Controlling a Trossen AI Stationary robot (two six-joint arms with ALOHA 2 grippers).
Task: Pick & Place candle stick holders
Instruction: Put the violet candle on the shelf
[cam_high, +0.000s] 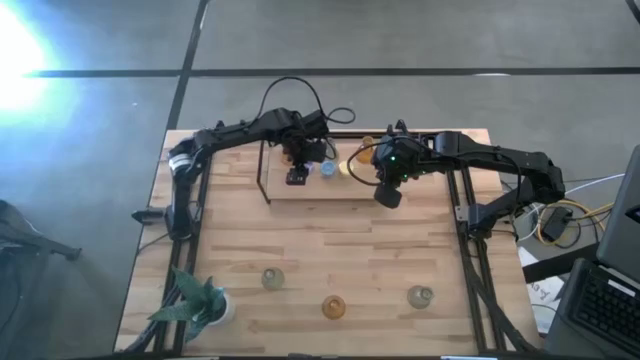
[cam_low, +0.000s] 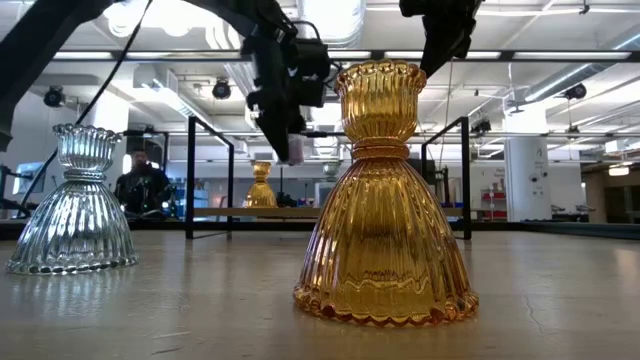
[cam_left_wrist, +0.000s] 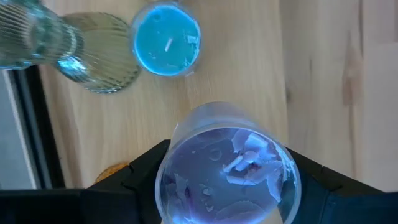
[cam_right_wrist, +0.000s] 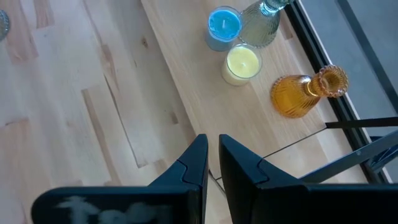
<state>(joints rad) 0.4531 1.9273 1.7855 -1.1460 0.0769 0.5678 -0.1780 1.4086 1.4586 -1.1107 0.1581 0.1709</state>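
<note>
From above, both arms reach to the far middle of the wooden surface (cam_high: 330, 250), where a low raised wooden shelf (cam_high: 320, 188) with a thin black frame holds several candle stick holders. The left gripper (cam_high: 297, 172) hangs over the shelf's left part; the high view shows only a dark block there, but the left wrist view shows what it carries — a round purple glass holder (cam_left_wrist: 227, 168) sits between the two dark fingers (cam_left_wrist: 140, 171), the jaws set fairly wide and closed on its sides. Just beyond it on the shelf stand a blue candle holder (cam_left_wrist: 166, 38) and a ribbed grey-green holder (cam_left_wrist: 93, 56), touching or nearly touching each other.

The right gripper (cam_right_wrist: 212, 163) hovers near the shelf's right end, its jaws narrow with only a slit between them and nothing in them. Its wrist view lays out the shelf's cluster more fully: the blue holder, a yellow candle holder (cam_right_wrist: 242, 63) just beside it, the grey-green one behind, and an amber narrow-necked holder (cam_right_wrist: 305, 92) standing upright near the black frame.

Three more holders stand along the near edge, well apart — a clear ribbed holder (cam_high: 272, 278) at left, an amber ribbed holder (cam_high: 334, 307) in the middle, a pale greenish holder (cam_high: 420, 296) at right. The low view shows the first two close up, upright, flared bases down. A leafy plant (cam_high: 195, 300) in a white pot sits at the near left corner.
</note>
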